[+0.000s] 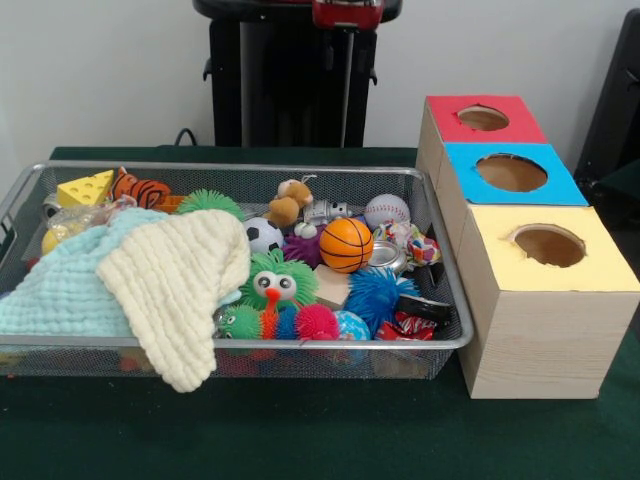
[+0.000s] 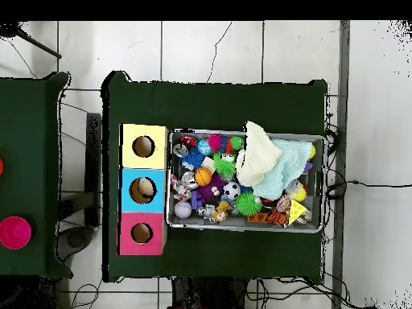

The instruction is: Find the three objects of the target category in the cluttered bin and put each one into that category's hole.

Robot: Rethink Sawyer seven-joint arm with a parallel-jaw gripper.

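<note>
The target category is not stated, so the likeliest candidates are the balls: a basketball (image 1: 346, 244), a soccer ball (image 1: 263, 234) to its left and a baseball (image 1: 386, 210) farther back, all lying in the right half of the wire bin (image 1: 250, 341), uncovered by the two cloths (image 1: 150, 275) on the left. The boxes (image 1: 540, 290) with holes stand just right of the bin. The gripper (image 1: 347, 12) hangs drawn back at the far side, above and behind the balls; whether it is spread I cannot tell
</note>
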